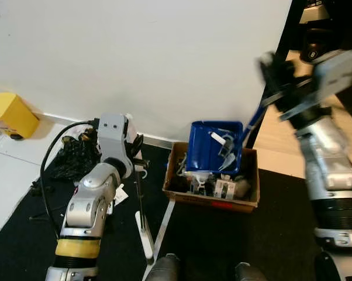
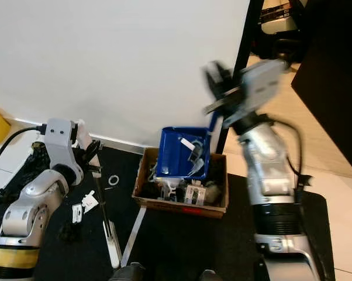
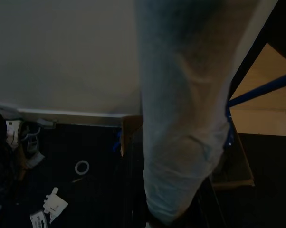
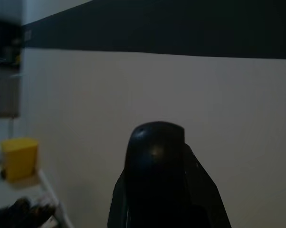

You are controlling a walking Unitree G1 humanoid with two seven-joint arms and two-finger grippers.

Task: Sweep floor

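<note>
1 tape ring [image 3: 81,167] lies beside the cardboard box [image 3: 129,135].

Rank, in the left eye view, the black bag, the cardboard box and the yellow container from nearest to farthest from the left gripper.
From the left gripper:
1. Cardboard box, just to the robot's right of the gripper, with the blue dustpan tipped into it.
2. Black bag, to its left on the dark mat.
3. Yellow container, far left by the wall.

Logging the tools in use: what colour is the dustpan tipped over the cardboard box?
Blue, with a blue handle. The dustpan shows best in the left eye view.
</note>
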